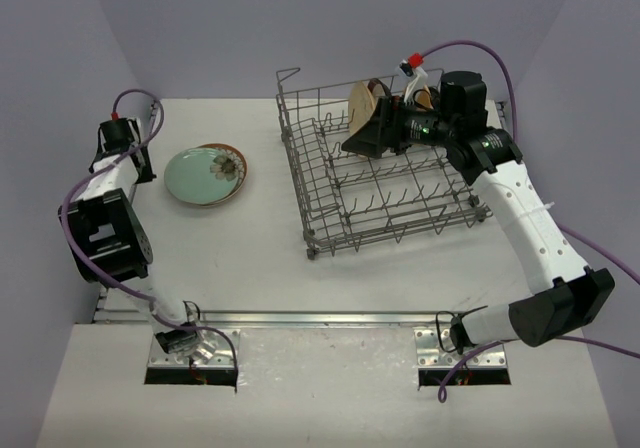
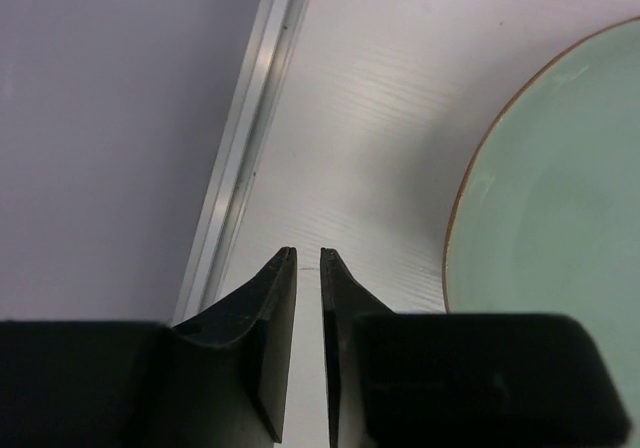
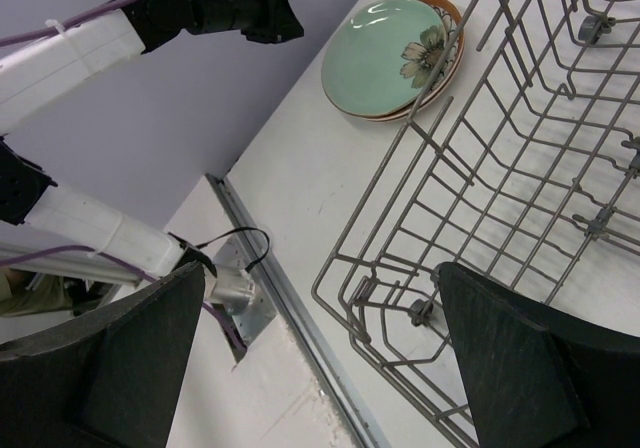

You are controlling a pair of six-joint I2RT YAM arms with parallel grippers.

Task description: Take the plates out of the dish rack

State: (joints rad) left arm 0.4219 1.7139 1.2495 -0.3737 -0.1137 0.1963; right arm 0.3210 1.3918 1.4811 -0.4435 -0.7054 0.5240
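The grey wire dish rack [image 1: 400, 203] stands at the right of the table. An upright tan plate [image 1: 360, 103] and another plate [image 1: 425, 96] stand at its far side. My right gripper [image 1: 368, 134] is open and empty, over the rack just in front of the tan plate; its wrist view looks down on the rack [image 3: 520, 168] between spread fingers [image 3: 320, 278]. A mint green plate [image 1: 200, 176] lies stacked on an orange-rimmed plate [image 1: 238, 158] on the table at the left. My left gripper [image 1: 143, 163] is shut and empty, left of that stack [image 2: 309, 253], with the mint plate [image 2: 560, 188] beside it.
A metal rail [image 2: 245, 148] runs along the table's left edge, close to my left gripper, with the purple wall beyond. The mint plate with its flower print [image 3: 395, 53] and my left arm [image 3: 100, 38] show in the right wrist view.
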